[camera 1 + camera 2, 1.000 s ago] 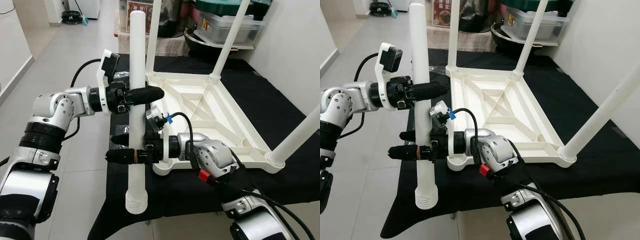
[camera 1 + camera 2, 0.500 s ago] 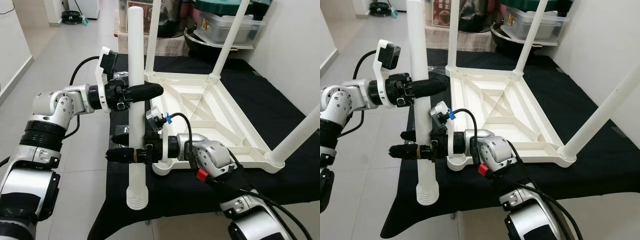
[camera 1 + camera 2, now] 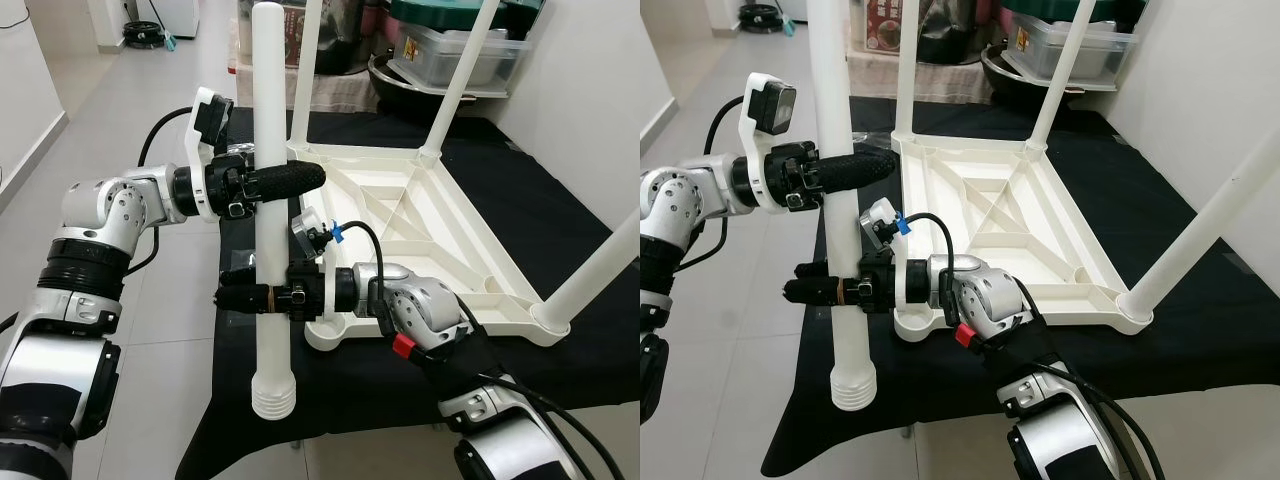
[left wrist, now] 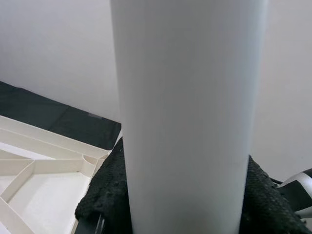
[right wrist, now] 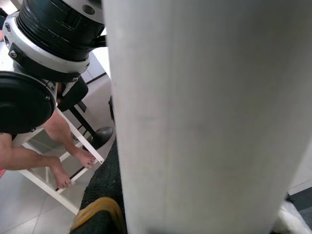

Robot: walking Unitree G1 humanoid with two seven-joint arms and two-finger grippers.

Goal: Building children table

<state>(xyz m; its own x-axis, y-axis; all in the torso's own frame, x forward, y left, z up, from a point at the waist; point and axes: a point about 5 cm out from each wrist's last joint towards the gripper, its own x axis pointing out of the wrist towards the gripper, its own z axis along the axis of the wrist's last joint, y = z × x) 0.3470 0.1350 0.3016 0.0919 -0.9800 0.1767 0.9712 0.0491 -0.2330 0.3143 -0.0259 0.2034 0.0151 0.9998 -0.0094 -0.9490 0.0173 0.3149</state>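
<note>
In the left eye view we see our left gripper (image 3: 268, 181) closed around the upper part of a long white plastic table leg (image 3: 270, 240), held upright off the near left corner of the upside-down white plastic tabletop (image 3: 420, 240). Our right gripper (image 3: 262, 290) clamps the same leg lower down, its ribbed threaded end hanging below, over the edge of the black cloth (image 3: 560, 230) that covers the work surface. Three fitted white legs (image 3: 455, 85) rise from the tabletop's other corners. Behind stand clear storage bins (image 3: 455, 50) and a pale tiled floor (image 3: 130, 110).

The right eye view gives the same scene: the leg (image 3: 840, 250) stands just beside the empty corner socket (image 3: 912, 322), with the right arm crossing in front of it.

In the left wrist view the leg (image 4: 187, 117) blocks the middle, black fingers (image 4: 105, 195) pressed to both its sides, tabletop ribs (image 4: 34, 170) beyond.

In the right wrist view the leg (image 5: 204, 117) stands close before us; a person's bare feet (image 5: 73, 163) rest on the rung of a white frame.
</note>
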